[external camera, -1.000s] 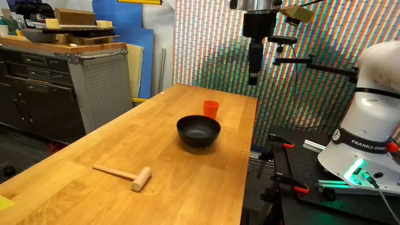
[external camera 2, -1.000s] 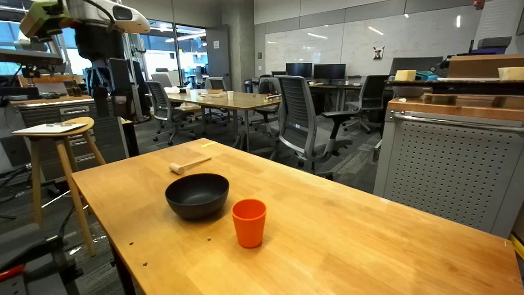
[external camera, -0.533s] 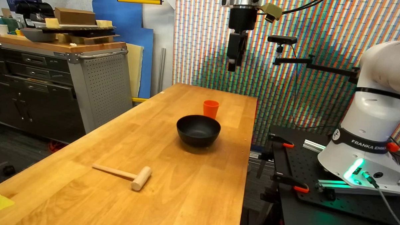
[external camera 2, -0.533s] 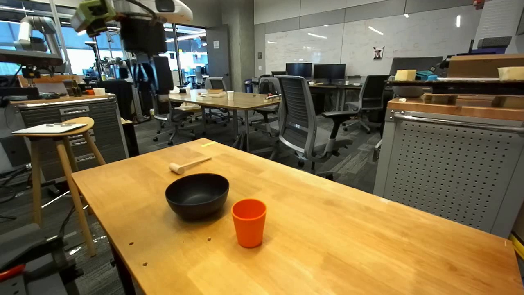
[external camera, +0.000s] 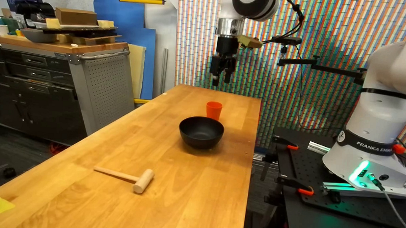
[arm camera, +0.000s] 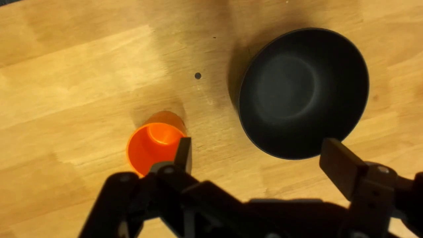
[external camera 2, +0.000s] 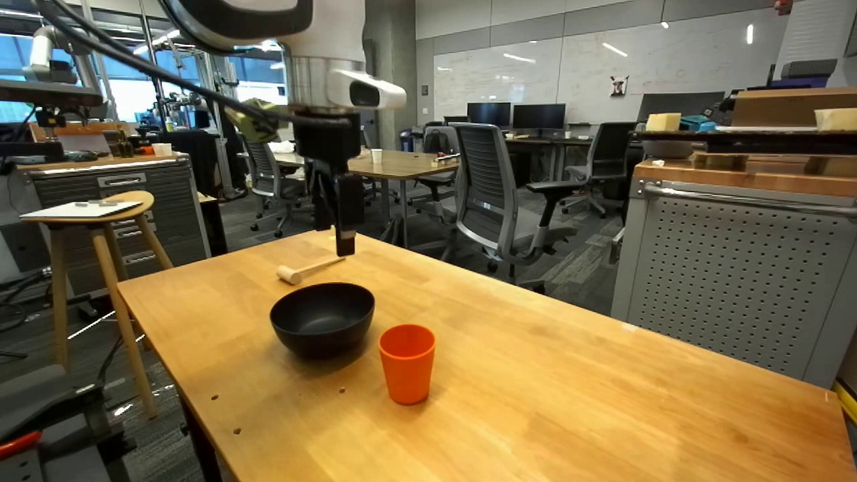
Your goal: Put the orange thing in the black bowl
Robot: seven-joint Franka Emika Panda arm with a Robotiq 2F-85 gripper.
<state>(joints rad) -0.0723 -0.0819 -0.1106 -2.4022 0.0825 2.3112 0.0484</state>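
My gripper (arm camera: 258, 151) stands wide, holding nothing; I advise centring left in the wrist view, over the orange cup (arm camera: 154, 142), before descending.

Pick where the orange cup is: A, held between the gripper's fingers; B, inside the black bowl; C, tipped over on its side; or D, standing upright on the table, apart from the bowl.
D: in an exterior view the orange cup stands mouth up on the table, the wrist view shows tabletop between it and the black bowl, and the open gripper hangs above, holding nothing.
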